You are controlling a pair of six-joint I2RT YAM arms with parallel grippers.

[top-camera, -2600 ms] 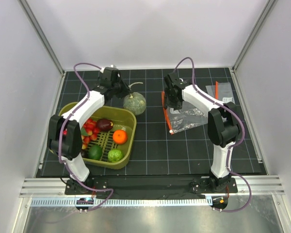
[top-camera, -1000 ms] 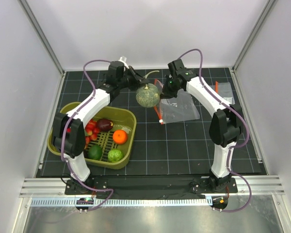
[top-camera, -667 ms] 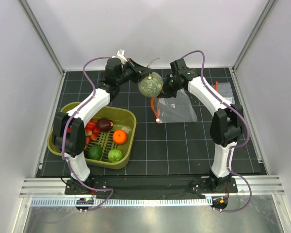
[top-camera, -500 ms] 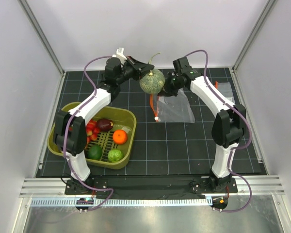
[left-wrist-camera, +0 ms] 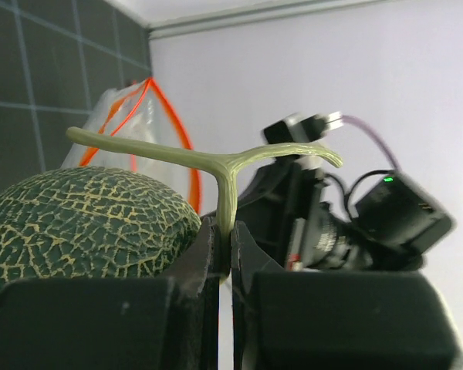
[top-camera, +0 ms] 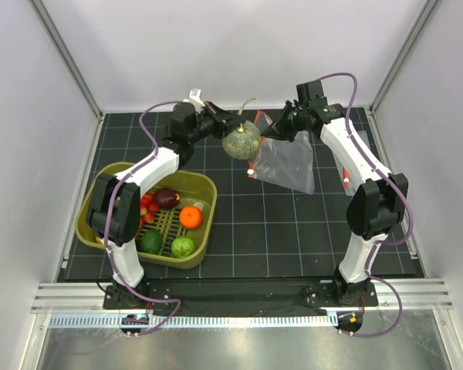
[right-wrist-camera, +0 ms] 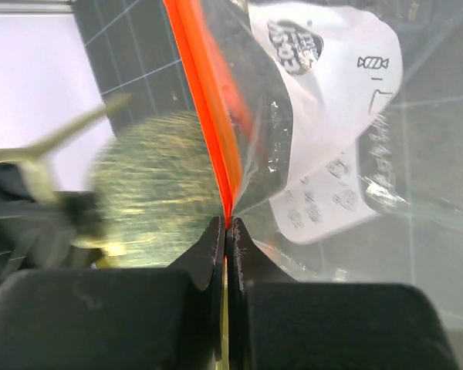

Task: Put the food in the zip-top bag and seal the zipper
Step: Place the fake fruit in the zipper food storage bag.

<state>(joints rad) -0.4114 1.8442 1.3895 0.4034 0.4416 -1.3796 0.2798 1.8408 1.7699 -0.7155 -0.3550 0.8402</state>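
melon [top-camera: 241, 142] | left gripper [left-wrist-camera: 225, 231] clamped on its stem [left-wrist-camera: 228, 193], dangling it bagward | right gripper [right-wrist-camera: 225, 227] pinching zipper [right-wrist-camera: 203, 100]; bag [top-camera: 293, 166] hangs, far centre

Green netted melon [top-camera: 241, 143], orange-red zipper [right-wrist-camera: 207, 116], olive basket [top-camera: 187, 175].

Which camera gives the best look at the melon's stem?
Left wrist: the T-shaped stem fills the frame, pinched in the left gripper. Top external shows only a thin curl above the melon; right wrist shows it blurred at the left edge.
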